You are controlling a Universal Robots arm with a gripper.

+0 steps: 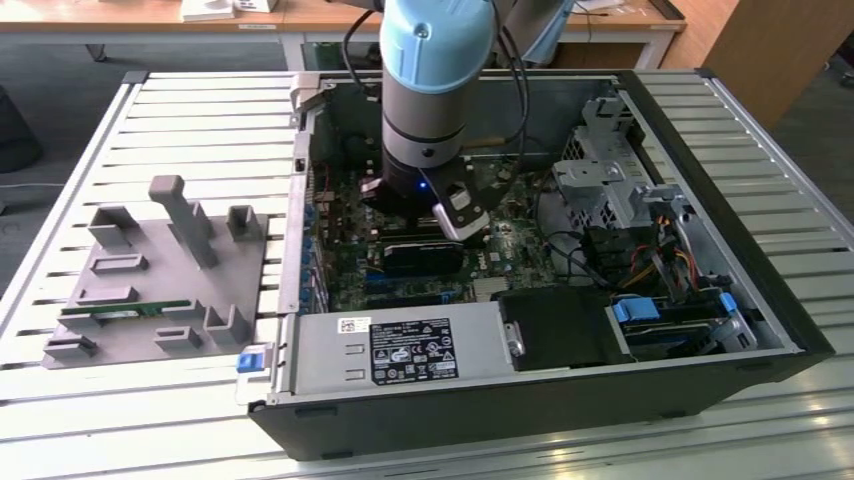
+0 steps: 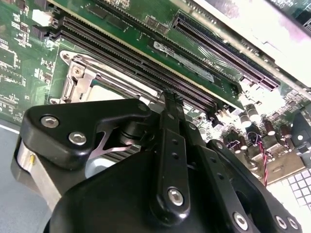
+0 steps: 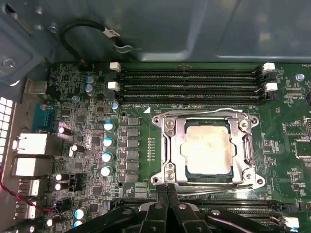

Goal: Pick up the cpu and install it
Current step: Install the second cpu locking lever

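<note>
The cpu [image 3: 209, 148] is seen seated flat in the motherboard socket [image 3: 167, 145], silver top up, square so no long axis. The hand [image 3: 167, 191] is placed just beside the socket's edge, fingers pressed together, nothing pinched. In the exterior view the arm [image 1: 424, 90] is lowered into the open computer case [image 1: 747, 200], and the socket is hidden behind it.

The cpu [image 3: 209, 148] has a pale silver top, mottled beige, in a grey metal frame [image 3: 167, 145] on the green motherboard [image 3: 286, 136]; memory slots [image 3: 189, 80] are black with white clips, the end effector [image 3: 166, 194] black, the arm [image 1: 430, 40] light blue over grey, the worktop [image 1: 200, 130] ribbed silver
</note>
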